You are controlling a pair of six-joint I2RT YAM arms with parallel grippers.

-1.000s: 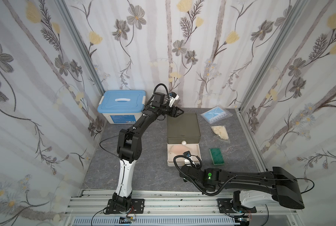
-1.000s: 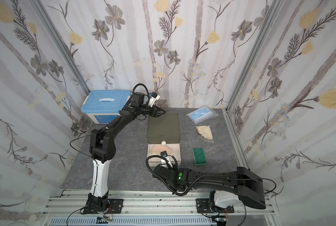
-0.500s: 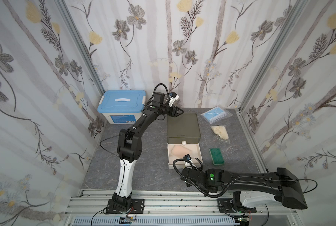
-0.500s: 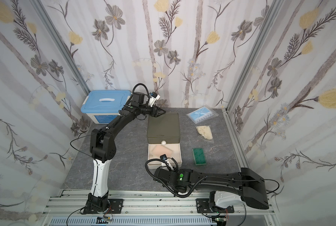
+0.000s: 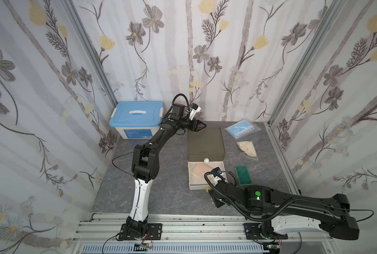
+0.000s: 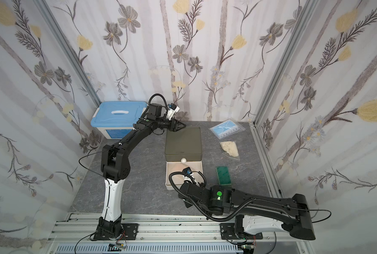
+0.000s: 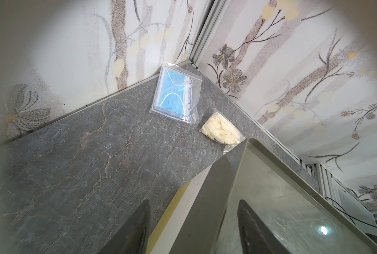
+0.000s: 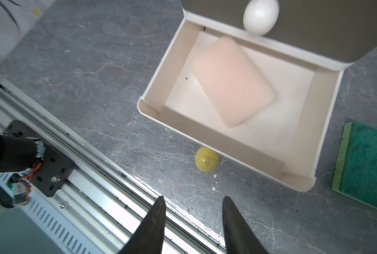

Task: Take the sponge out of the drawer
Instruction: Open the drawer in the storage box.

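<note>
A pale pink sponge lies flat in the white drawer, which is pulled out of the olive cabinet; the same sponge shows in both top views. My right gripper hangs open and empty over the table's front edge, short of the drawer's yellow-green knob. My left gripper is open and empty by the cabinet's back left corner. A green sponge lies on the table to the right of the drawer.
A white knob sticks out of the cabinet front above the drawer. A blue-lidded box stands at the back left. A bag of masks and a bag of pale gloves lie at the back right. The metal rail runs along the front.
My right gripper's jaws have opened wider, and the right arm's elbow has shifted to the right. The left arm and the drawer have not moved.
</note>
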